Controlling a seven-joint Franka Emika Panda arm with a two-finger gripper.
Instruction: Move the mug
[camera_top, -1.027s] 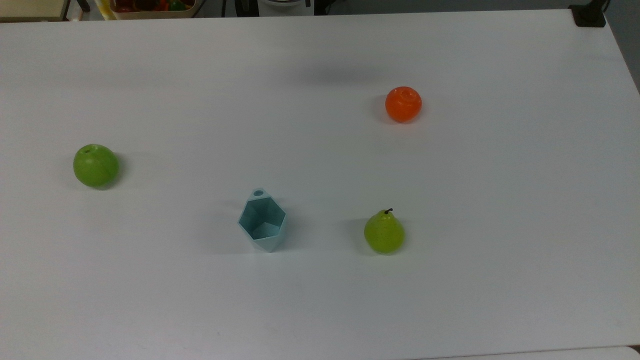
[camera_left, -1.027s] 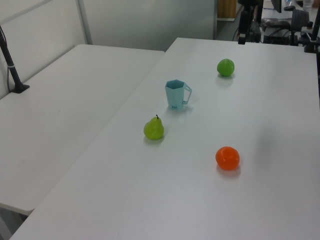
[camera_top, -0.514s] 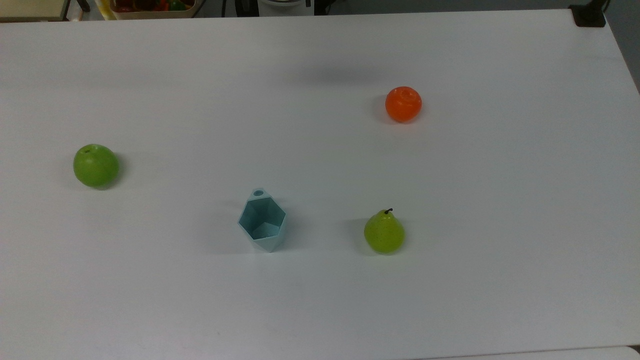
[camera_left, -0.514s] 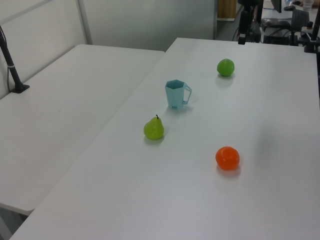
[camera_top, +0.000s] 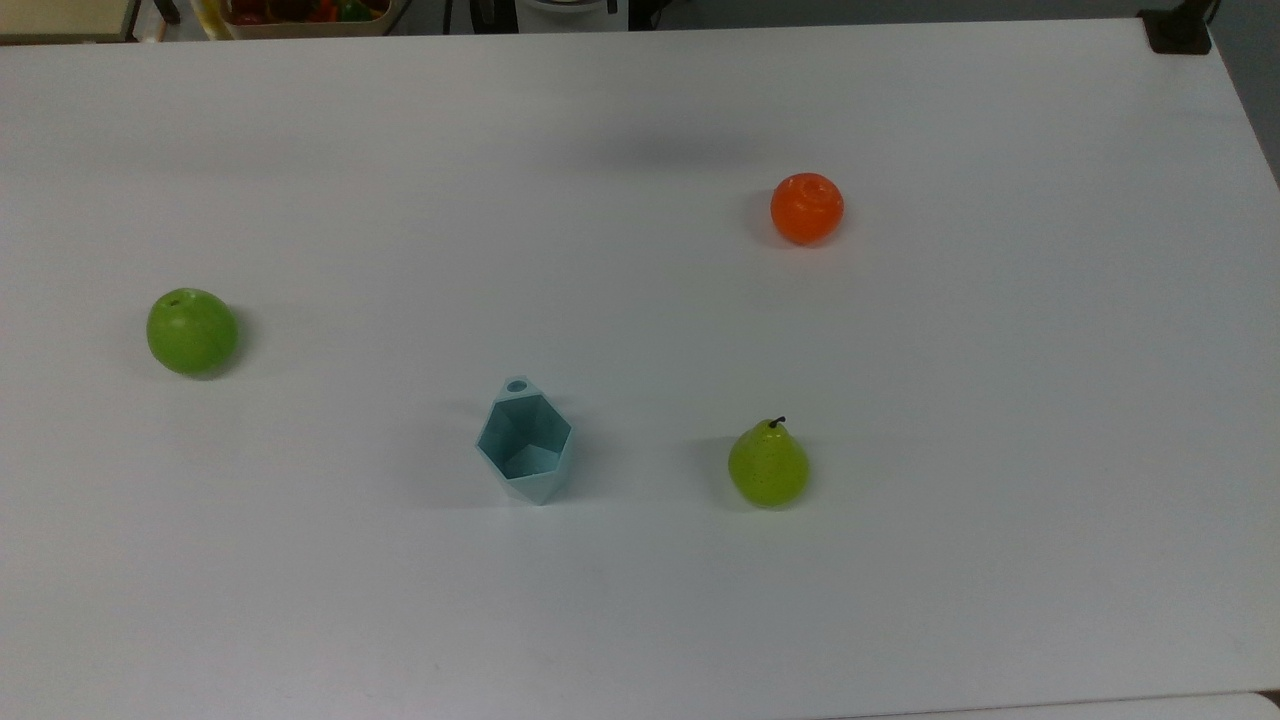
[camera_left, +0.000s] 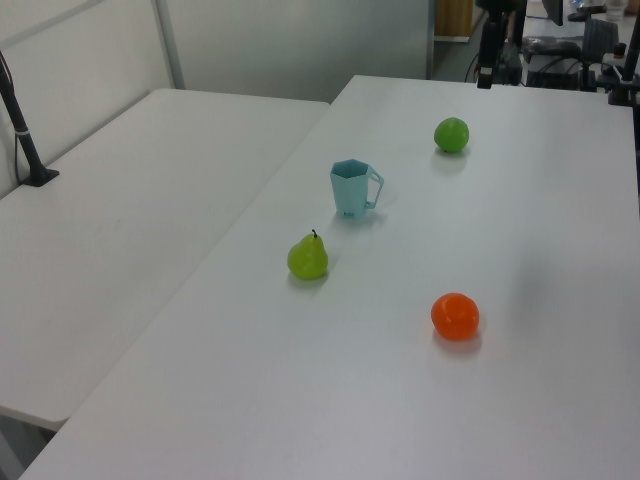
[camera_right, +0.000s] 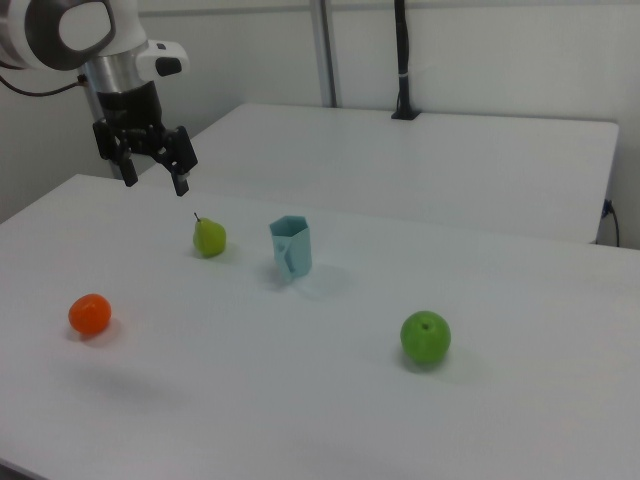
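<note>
**Mug standing free on the table, gripper raised and apart**

The pale blue-teal faceted hexagonal mug (camera_top: 524, 447) stands upright on the white table (camera_top: 640, 600). The top view looks straight into its open mouth: the cavity is empty down to the base. A small holed tab projects from the rim on the side away from the camera. The left view presents the same mug (camera_left: 351, 188) with an angular handle on the left view's right.

Three fruit-shaped items lie well apart from the mug: a round green apple (camera_top: 192, 331) toward the top view's left, a yellow-green pear with a dark stem (camera_top: 768, 465) toward the top view's right, and a glossy orange (camera_top: 807, 208) farther back on that side.

The right view adds the robot arm. Its black two-finger gripper (camera_right: 153, 170) hangs above the table, up and to the right view's left of the pear (camera_right: 209, 237), with the fingers spread and nothing between them. The mug (camera_right: 291, 248) is just beyond the pear, untouched.
</note>
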